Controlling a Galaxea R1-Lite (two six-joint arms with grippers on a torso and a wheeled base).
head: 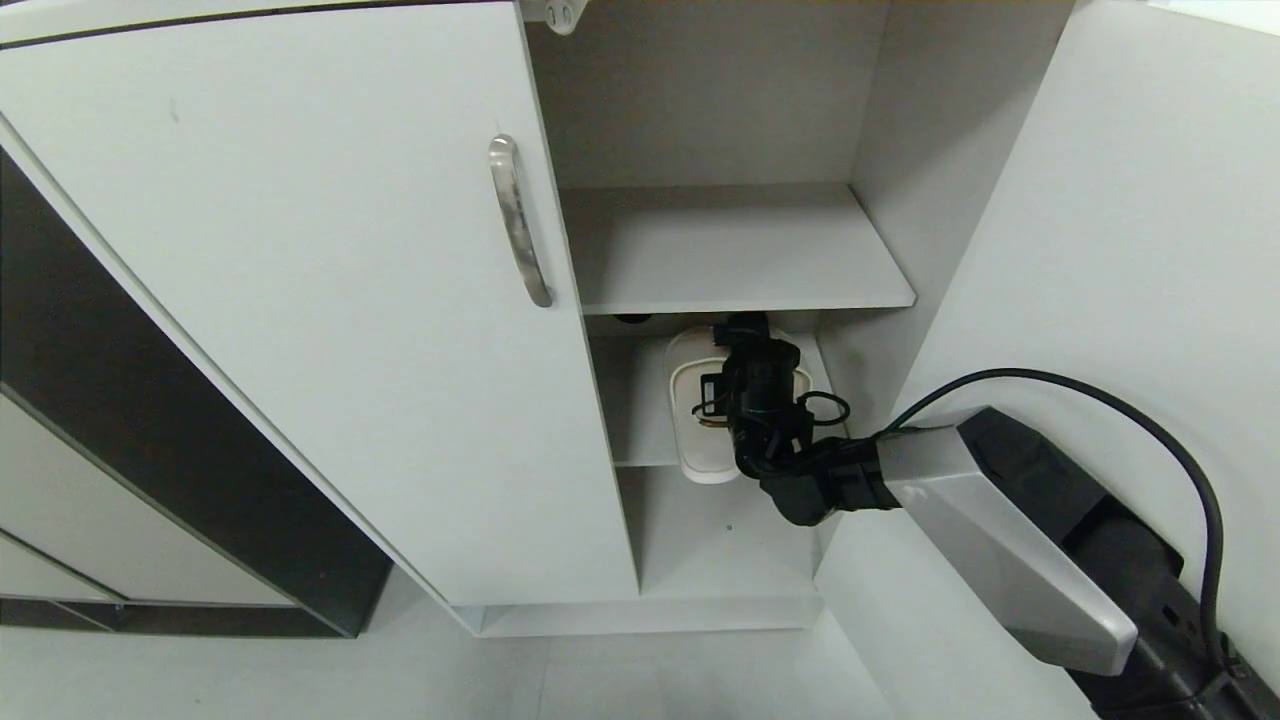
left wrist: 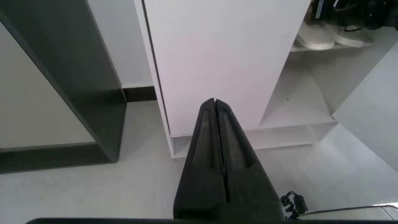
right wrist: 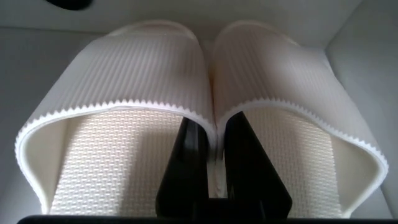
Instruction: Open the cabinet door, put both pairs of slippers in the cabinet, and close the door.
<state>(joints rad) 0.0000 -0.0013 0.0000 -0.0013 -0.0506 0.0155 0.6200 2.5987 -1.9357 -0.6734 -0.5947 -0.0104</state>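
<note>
Slippers [right wrist: 155, 68] | inner edges pinched between right fingers [right wrist: 183, 168] | left fingers [left wrist: 202, 168] together

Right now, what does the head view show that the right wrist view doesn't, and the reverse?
Head view adds: the handle, the upper shelf, the open door. Right wrist view adds: the claw pinching the slippers by their touching inner walls, and their ribbed straps. Both: the white slippers inside the cabinet.
</note>
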